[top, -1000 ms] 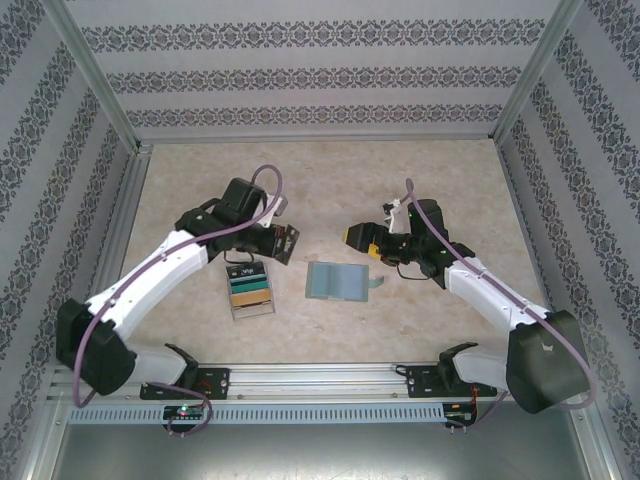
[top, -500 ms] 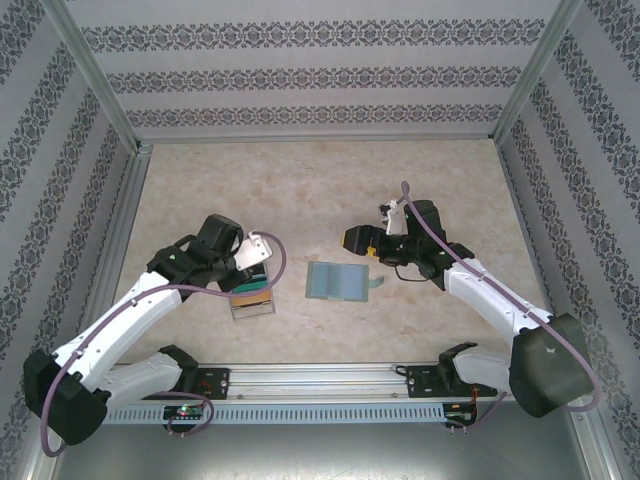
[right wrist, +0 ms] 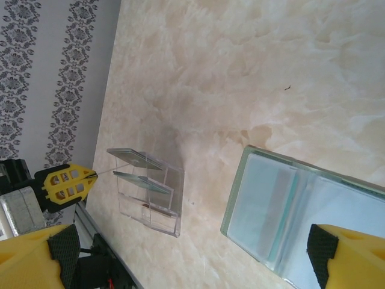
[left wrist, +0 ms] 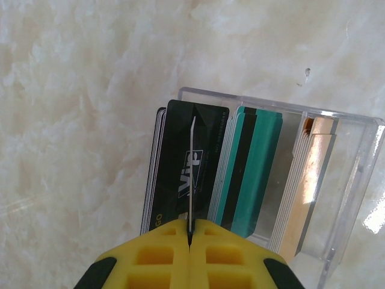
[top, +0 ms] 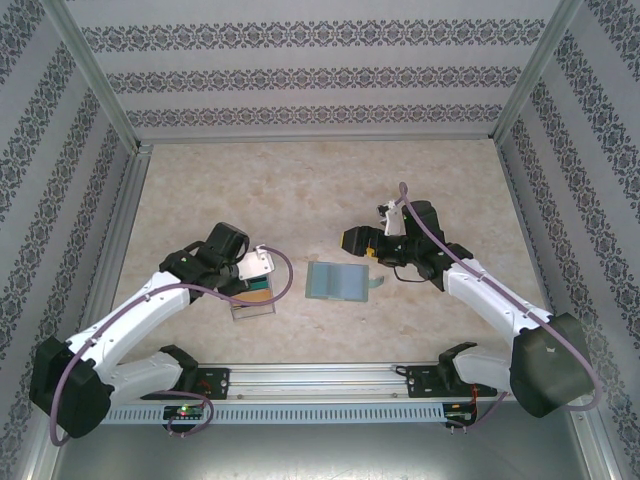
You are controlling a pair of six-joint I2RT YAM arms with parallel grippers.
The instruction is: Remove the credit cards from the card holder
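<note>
Swung down to the clear tray (left wrist: 355,180), left end effector (left wrist: 189,241) pinches a card (left wrist: 191,174) edge-on, presumably to slot it in; right end effector (right wrist: 195,256) hangs wide open beside the card holder (right wrist: 289,211).

There is one sage-green folding card holder (top: 338,281) with two leaves. One clear plastic tray (left wrist: 352,180) carries three staggered stacks of cards: one black stack (left wrist: 174,162), one teal stack (left wrist: 255,162), one orange-tan stack (left wrist: 308,180). One thin card (left wrist: 192,180) stands edge-on.

The beige marbled table (top: 300,180) carries an open card holder (top: 337,281) beside a clear card tray (top: 253,311)
</note>
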